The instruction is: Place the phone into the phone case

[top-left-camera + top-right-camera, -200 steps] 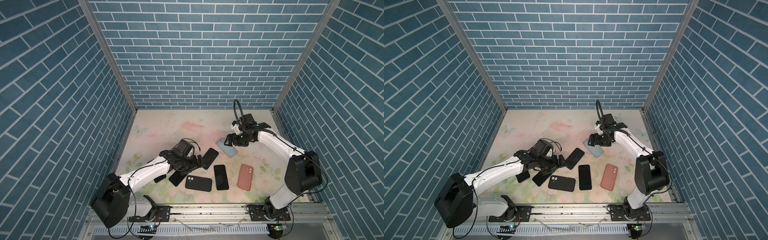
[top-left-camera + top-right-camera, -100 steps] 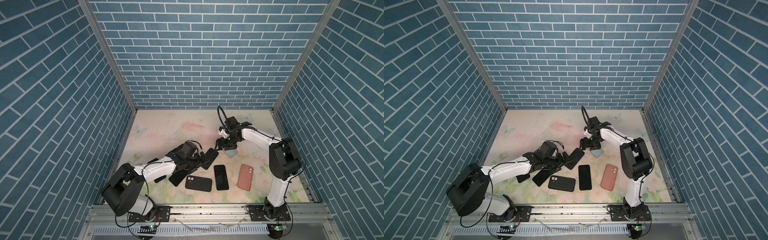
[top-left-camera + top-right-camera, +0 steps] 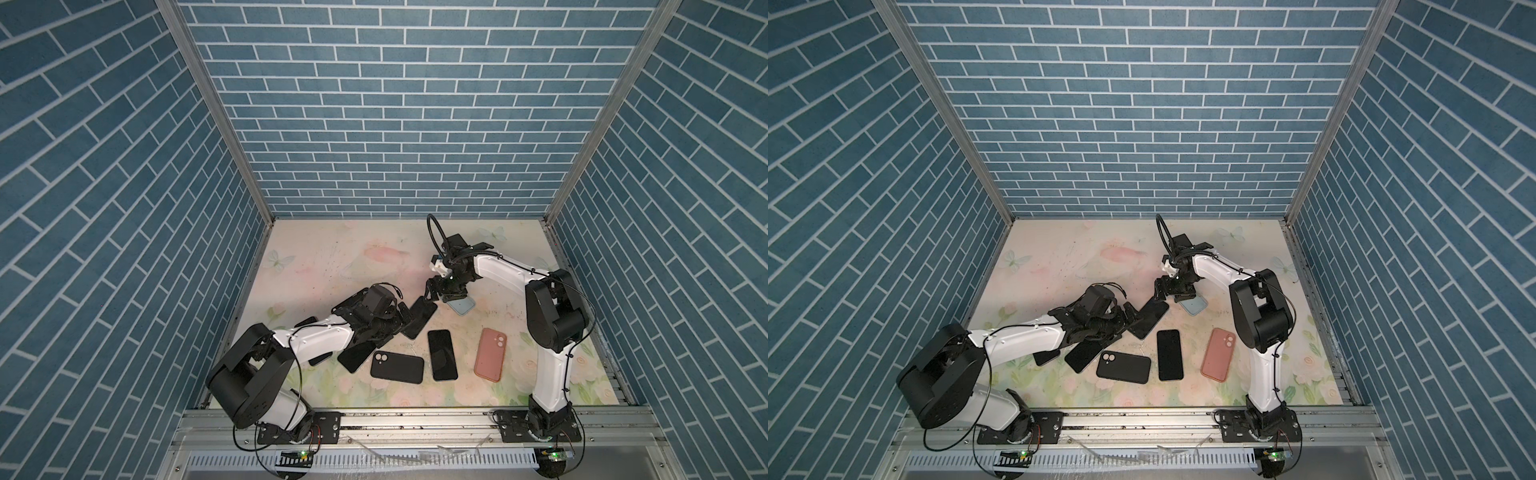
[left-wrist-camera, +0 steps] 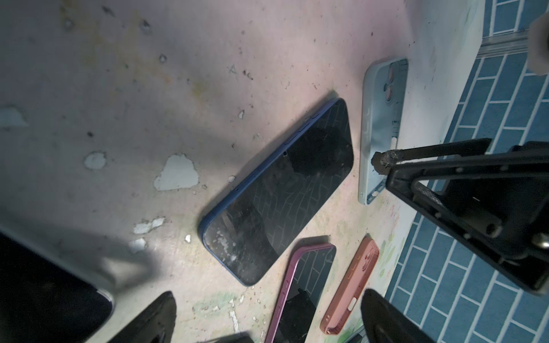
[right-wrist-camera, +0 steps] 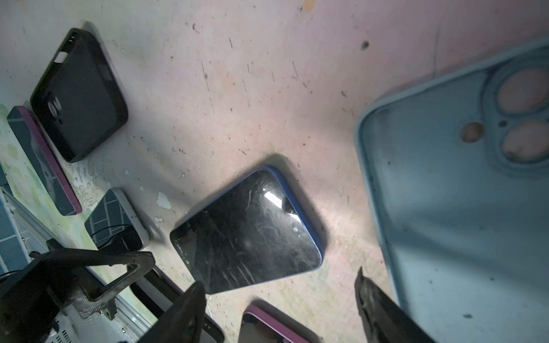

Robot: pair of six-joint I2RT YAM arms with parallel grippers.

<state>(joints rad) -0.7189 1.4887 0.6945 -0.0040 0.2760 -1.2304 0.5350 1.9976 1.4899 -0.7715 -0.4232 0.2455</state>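
Left hand (image 3: 402, 318), spread and empty, just beside the near end of the blue-rimmed dark-glass phone (image 3: 422, 318) flat on the floral counter (image 3: 332, 257); past its far end right hand (image 3: 440, 294), likewise spread and empty, over the pale blue soft case (image 3: 462, 306), presumably bracketing the phone for transfer.

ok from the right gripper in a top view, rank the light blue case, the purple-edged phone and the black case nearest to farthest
1. light blue case: directly beside the right gripper, toward the back.
2. purple-edged phone: nearer the front, in the middle of the row.
3. black case: at the front, further left.
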